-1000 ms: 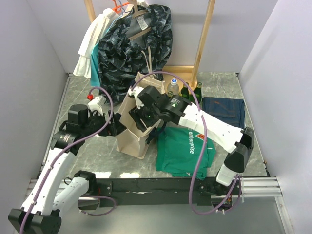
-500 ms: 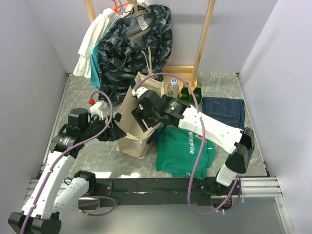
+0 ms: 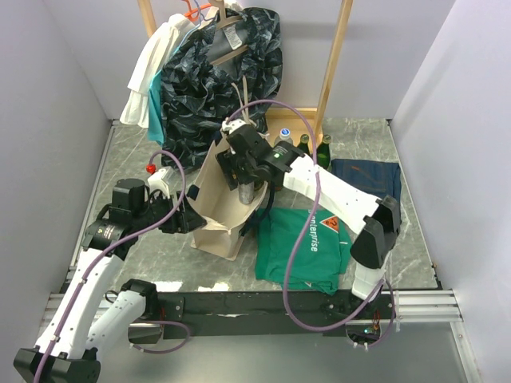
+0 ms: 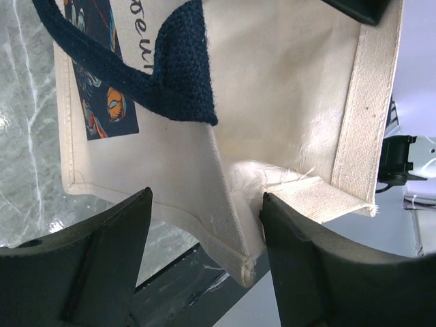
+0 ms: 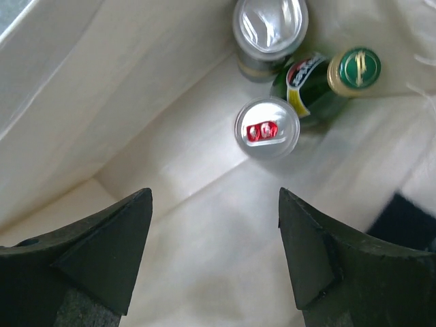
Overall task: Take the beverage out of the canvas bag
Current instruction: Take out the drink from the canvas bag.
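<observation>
So the right tool is held spread and empty in the mouth of the bag. The can is stood upright on the bag floor, upper middle of frame, straight ahead of it. The bag corner is straddled by the left tool, unclamped.

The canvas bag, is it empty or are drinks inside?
Not empty. Inside the canvas bag a red-tabbed can, a second can and a green bottle stand close together.
</observation>
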You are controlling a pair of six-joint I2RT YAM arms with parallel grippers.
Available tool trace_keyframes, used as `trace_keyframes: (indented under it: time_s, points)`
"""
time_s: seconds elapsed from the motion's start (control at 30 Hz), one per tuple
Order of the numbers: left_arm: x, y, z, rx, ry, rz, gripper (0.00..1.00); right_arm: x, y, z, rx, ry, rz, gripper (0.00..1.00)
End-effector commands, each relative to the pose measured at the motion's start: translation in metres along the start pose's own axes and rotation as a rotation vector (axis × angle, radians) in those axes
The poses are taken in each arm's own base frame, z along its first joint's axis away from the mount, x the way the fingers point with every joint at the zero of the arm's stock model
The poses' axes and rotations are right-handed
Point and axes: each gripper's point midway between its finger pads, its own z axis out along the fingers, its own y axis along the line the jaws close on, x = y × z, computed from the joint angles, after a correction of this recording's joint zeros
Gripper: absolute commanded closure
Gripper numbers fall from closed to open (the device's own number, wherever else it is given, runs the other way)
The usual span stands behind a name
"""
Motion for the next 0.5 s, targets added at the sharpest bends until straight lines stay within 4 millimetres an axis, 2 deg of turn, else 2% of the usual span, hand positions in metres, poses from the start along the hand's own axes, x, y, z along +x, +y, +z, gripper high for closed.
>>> trace_keyframes:
  time_s: [0.0,0.2,0.47]
  points:
    - [0.009,-0.001,-0.002,0.017,0.024,0.021,0.29,-0.022,0.001,0.005,-0.022,-0.041,0.027,0.19]
    - [0.009,-0.003,-0.003,0.024,0.021,0.026,0.29,-0.012,-0.005,0.024,0.001,0.021,0.043,0.20]
    - [0.008,-0.002,-0.003,0.019,0.018,0.027,0.29,-0.002,-0.020,0.038,0.086,0.047,0.100,0.20]
